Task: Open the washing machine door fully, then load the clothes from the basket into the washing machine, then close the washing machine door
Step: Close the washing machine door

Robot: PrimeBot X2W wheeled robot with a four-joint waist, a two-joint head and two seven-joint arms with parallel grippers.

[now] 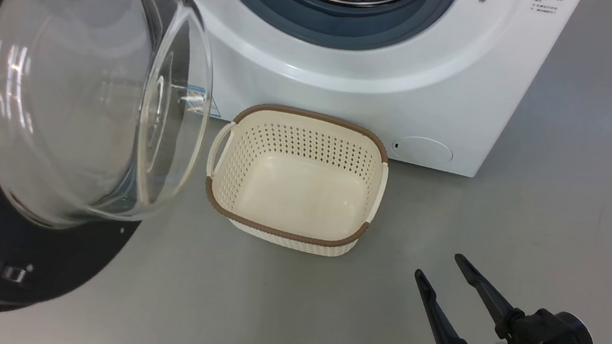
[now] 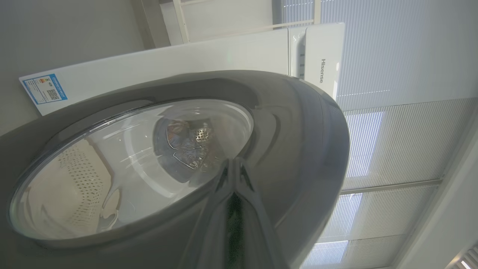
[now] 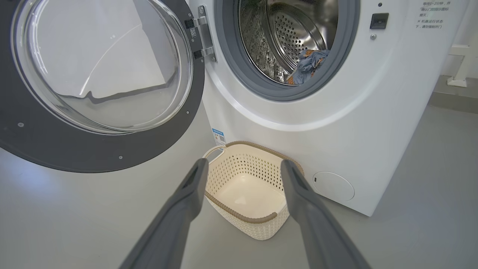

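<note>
Status: seeing door (image 1: pixel 63 132) swung wide on hinge (image 3: pixel 203 37), left of washer (image 1: pixel 359 87), glass bowl (image 3: pixel 101 63) bulging toward the head camera. Seeing clothes (image 3: pixel 308 63) low in drum (image 3: pixel 291 33), a blue bundle with orange print. Seeing basket (image 1: pixel 298 137) on floor (image 1: pixel 271 303) just in front of washer, nothing in it. Reads as loading done, closing left.

Left gripper (image 2: pixel 234 166): fingers pressed together, holding nothing, tip up at door's outer black face just beside the glass. Can't confirm actual contact. Right gripper (image 1: pixel 438 265): fingers spread apart, holding nothing, hanging over floor, well clear of basket and door.

Handling guess for door: rigid, fairly heavy, probably swinging freely on hinge until latch, then likely needing a firm last push. Glossy face, so expect a closed fingertip to skid under any sideways load. Best to press square on black ring (image 3: pixel 93 153), on side far from hinge, for leverage. Avoid glass bowl: curved, slick, breakable. Keep push slow to stop door bouncing back off gasket (image 1: pixel 347 35). Check clothes sit clear of gasket before shutting: close to lower lip in right wrist view, can't tell if touching.
</note>
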